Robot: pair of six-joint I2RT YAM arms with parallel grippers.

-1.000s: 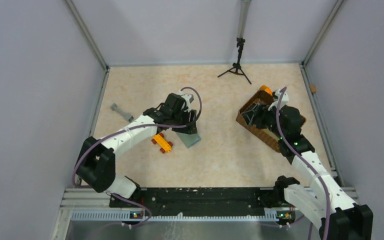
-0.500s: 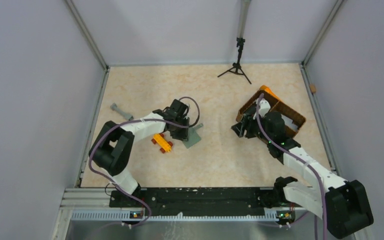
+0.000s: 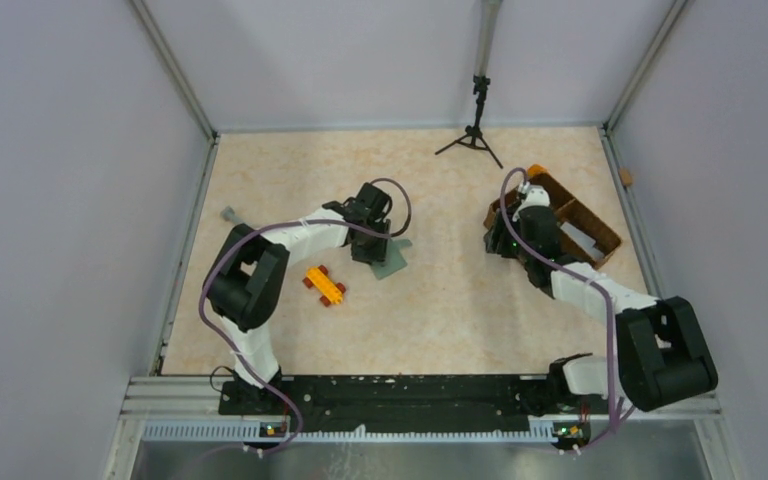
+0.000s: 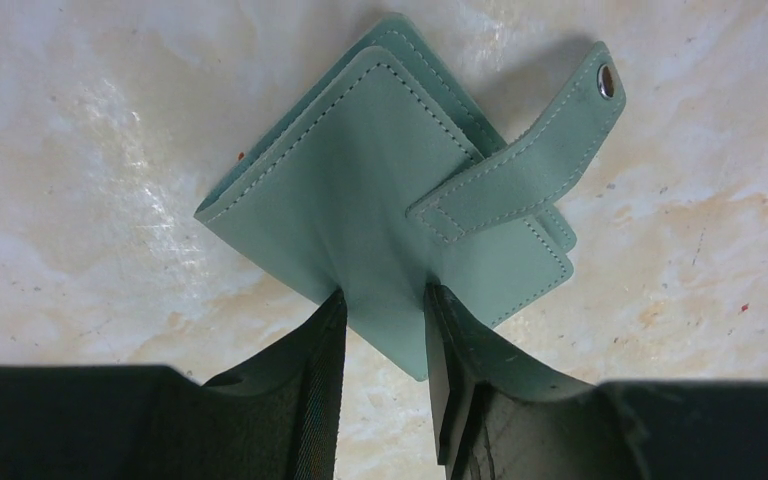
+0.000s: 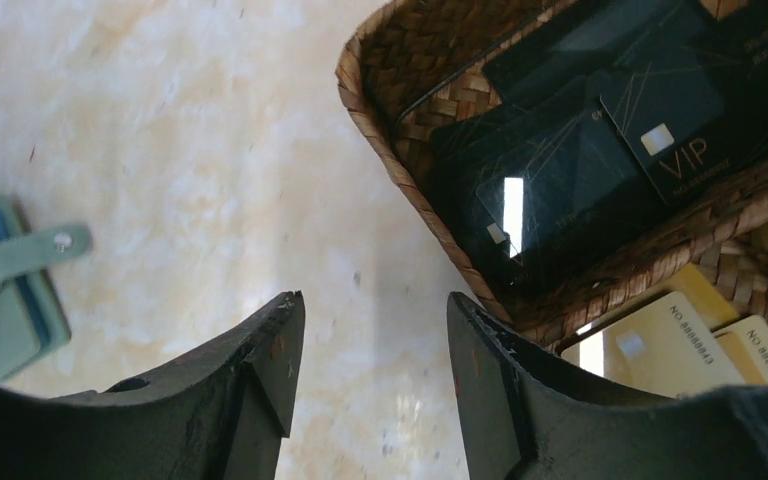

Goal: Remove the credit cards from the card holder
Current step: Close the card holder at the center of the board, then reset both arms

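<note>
Left tool (image 4: 385, 330) straddles the lower corner of the card holder (image 4: 360, 190), grip unclear; right tool (image 5: 375, 330) gapes empty. Holder looks soft, light: pinch its edge.

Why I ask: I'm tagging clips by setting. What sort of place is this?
Probably a lab robot test cell: a beige table walled by plain grey panels, a left arm and right arm bolted to a rail at its near edge, and a small tripod at the back.
</note>
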